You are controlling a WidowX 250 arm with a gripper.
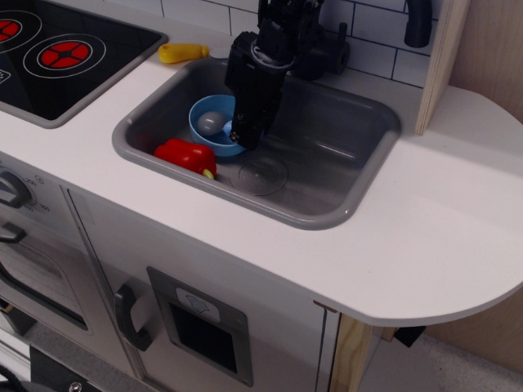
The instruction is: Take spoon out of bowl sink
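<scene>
observation.image shows the gripper [243,135] low at the bowl [206,129] rim in the sink [327,114], its grip unreadable, over the spoon [212,122] handle; a crooked lift could tip the bowl.

Spoon [212,122] in bowl [203,134] in sink [343,175] — pepper [186,157] just before it, knife [183,53] behind on counter [425,229].

No words, brands or numbers can be read anywhere. The only sign is a pale arrow-like mark on the grey rectangular panel [198,314] on the white cabinet front, too small to make out; the round grey dial [10,189] shows faint, illegible ticks.
</scene>
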